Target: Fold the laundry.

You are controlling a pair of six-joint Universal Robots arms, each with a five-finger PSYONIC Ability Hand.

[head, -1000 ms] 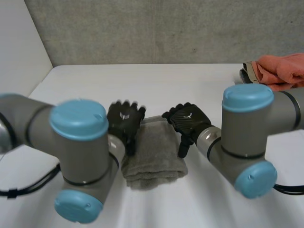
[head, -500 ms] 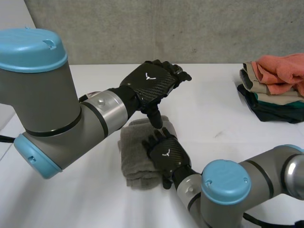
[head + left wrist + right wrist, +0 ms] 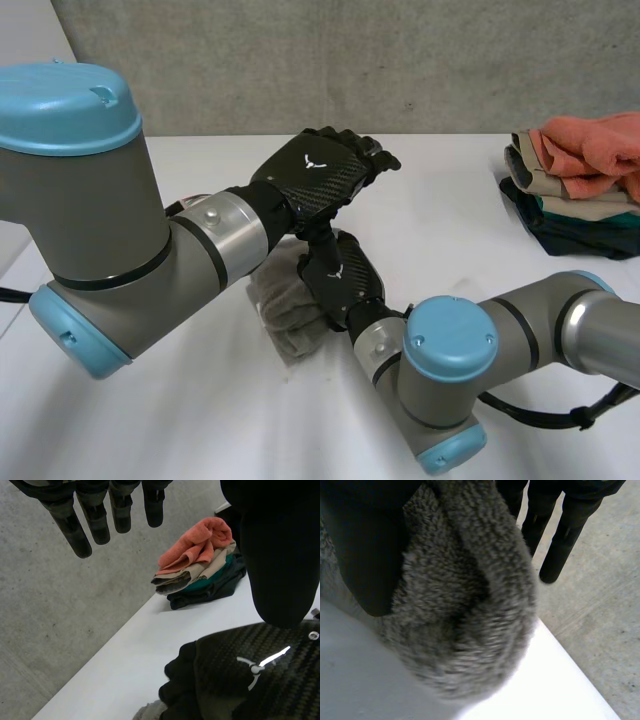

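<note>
The white worktop (image 3: 450,240) carries two lots of laundry. At its far right edge sits a stack (image 3: 580,180) of folded pieces, orange on top, then beige, green and dark ones below. Near the middle, between the two arms, lies a grey towel (image 3: 285,315), well apart from the stack.

The towel is thick, fuzzy terry, bunched into a rounded, rumpled lump instead of a flat fold. It looks soft, light and limp, so it should sag from any single hold and not slip much. A corner or a straight hem, one for each robot hand, would be the better place to take it, so that it can be spread again.

The right robot hand (image 3: 342,282) is closed on the towel's far end, a fat roll of cloth pinched between its thumb (image 3: 362,560) and its fingers (image 3: 560,530). The left robot hand (image 3: 322,178) hovers just above it, its fingers (image 3: 75,527) straight and spread, holding nothing.
</note>
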